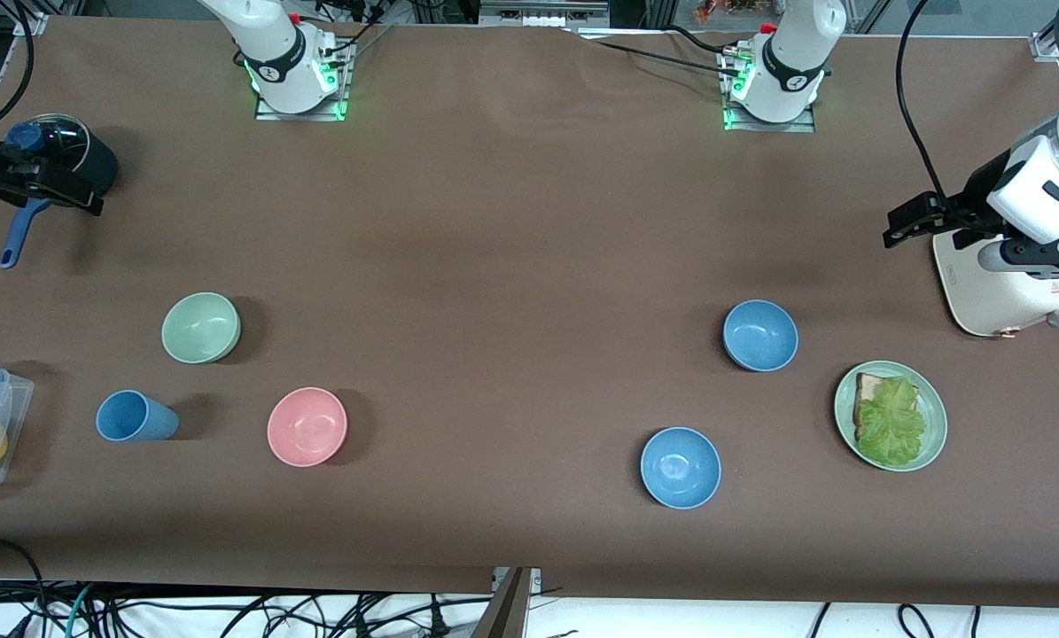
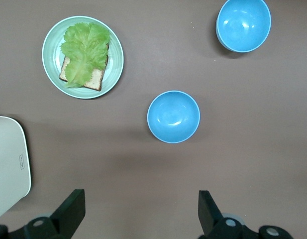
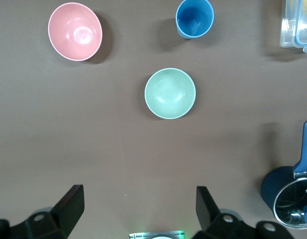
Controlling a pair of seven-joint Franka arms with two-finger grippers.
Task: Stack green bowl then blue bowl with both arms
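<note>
Wrist views alone show both claws' fingers (image 2: 68, 214) (image 3: 68, 209) apart

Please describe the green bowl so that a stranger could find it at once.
Look toward the right arm's end of the table. The green bowl stands there, farther from the front camera than the pink bowl and blue cup. It alone is pale mint green, small and empty.

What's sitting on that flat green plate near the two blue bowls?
On the green plate lies a slice of bread with a ruffled lettuce leaf on top. The leaf covers most of the bread, so anything between them cannot be seen.
</note>
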